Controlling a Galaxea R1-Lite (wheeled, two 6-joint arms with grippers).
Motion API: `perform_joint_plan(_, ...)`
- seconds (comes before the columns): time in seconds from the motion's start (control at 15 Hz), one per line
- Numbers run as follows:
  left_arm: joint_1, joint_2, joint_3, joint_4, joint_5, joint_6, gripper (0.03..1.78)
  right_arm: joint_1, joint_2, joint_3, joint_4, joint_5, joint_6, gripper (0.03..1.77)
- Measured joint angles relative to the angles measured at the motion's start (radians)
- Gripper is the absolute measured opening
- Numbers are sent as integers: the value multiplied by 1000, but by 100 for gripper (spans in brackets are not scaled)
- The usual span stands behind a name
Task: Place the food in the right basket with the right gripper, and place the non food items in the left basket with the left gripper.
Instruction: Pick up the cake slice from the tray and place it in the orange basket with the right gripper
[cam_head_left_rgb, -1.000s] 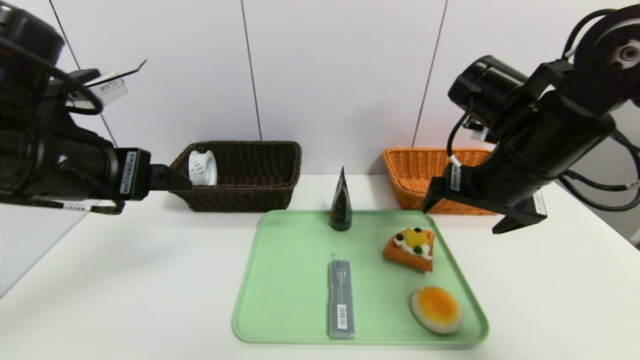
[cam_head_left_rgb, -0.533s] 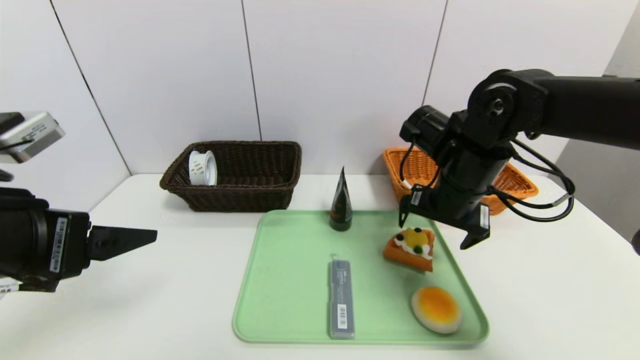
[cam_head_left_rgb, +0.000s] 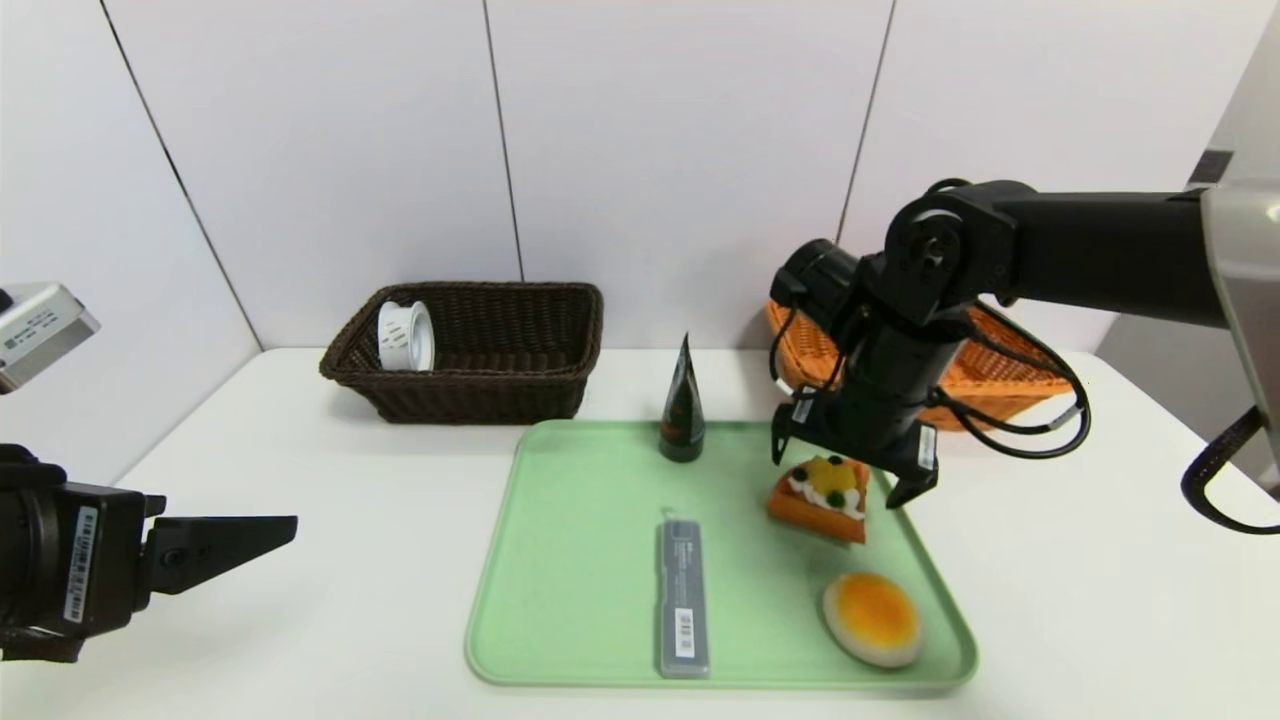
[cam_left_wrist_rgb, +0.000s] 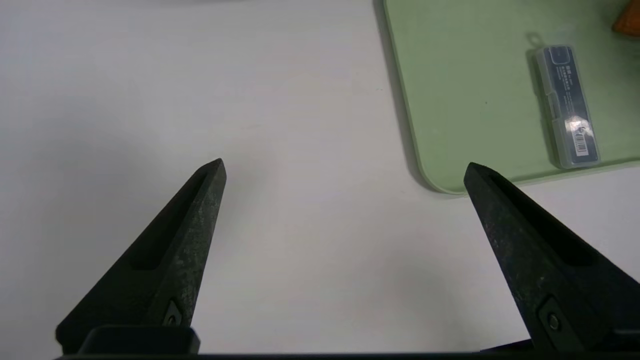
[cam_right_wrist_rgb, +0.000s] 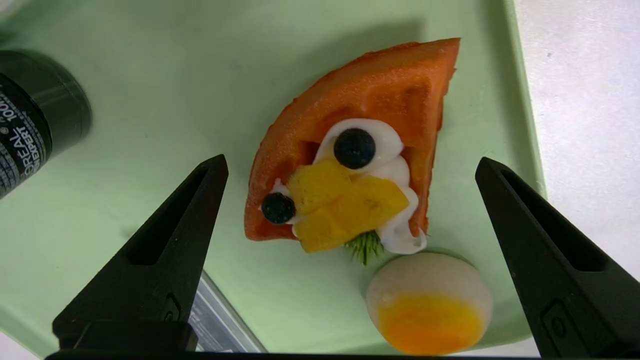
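We see our left tool (cam_head_left_rgb: 285, 525) wide open, holding nothing, over the white counter (cam_head_left_rgb: 330, 560). At ten o'clock the brown basket (cam_head_left_rgb: 560, 370) holds the tape roll (cam_head_left_rgb: 405, 336). On the green tray (cam_head_left_rgb: 580, 560) the cone tube (cam_head_left_rgb: 683, 405) points up, and the long grey case (cam_head_left_rgb: 683, 598) runs twelve to six. Our right tool (cam_head_left_rgb: 848, 468) hangs wide open over the waffle slice (cam_head_left_rgb: 820, 497), holding nothing. The bun (cam_head_left_rgb: 872, 619) lies at five o'clock, and the arm blocks part of the orange basket (cam_head_left_rgb: 985, 365).

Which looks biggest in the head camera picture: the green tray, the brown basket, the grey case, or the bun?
1. green tray
2. brown basket, though it sits farther back
3. grey case
4. bun
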Motion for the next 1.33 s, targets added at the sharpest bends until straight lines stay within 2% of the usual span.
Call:
perform_joint_plan(0.87, -2, -8, -8, -3, -17, 5, 169, 10, 63, 0, -24, 4, 22, 171)
perform_joint_plan(0.93, -2, -9, -9, -3, -17, 5, 169, 10, 64, 0, -24, 3, 22, 164)
perform_joint_plan(1.13, -2, -14, -9, -3, -17, 5, 169, 10, 64, 1, -23, 4, 22, 117)
perform_joint_plan(1.33, -2, -20, -10, -3, -16, 5, 169, 12, 61, 1, -20, 4, 24, 99)
